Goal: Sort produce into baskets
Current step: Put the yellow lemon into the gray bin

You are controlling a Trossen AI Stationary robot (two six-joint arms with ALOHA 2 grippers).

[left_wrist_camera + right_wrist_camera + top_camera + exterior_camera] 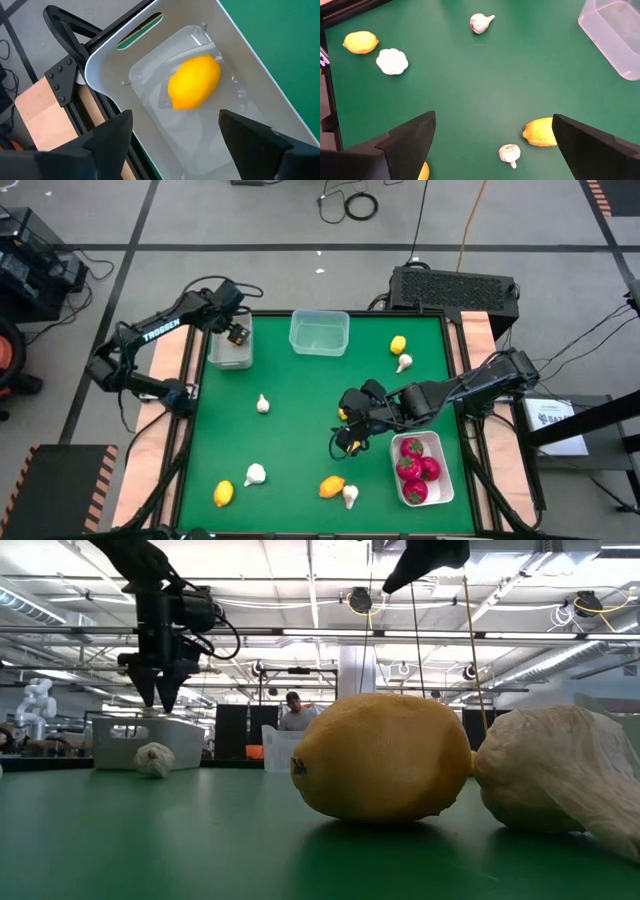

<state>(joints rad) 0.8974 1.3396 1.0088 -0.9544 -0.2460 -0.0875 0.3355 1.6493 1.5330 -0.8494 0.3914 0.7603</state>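
Observation:
A yellow lemon [194, 81] lies on the floor of the narrow grey-white bin [230, 348] at the table's far left. My left gripper [175, 125] hangs open just above it, pointing down, touching nothing; the low view shows it [160, 690] over the bin [150, 740]. My right gripper [347, 430] hovers open over the mat's middle, empty. The white tray [440, 480] at the near right holds four red fruits [412, 448]. The clear tub [320, 332] stands at the far middle. Lemons [398, 345] [223, 494] [332, 487] and garlic bulbs [263, 404] [255, 474] lie loose on the mat.
More garlic lies at the far right [404, 362] and the near edge [350, 496]. Beneath my right gripper the mat shows a lemon [540, 132] and a bulb [510, 154]. Wooden rails [165, 370] flank the green mat. A person [293, 712] stands in the room behind.

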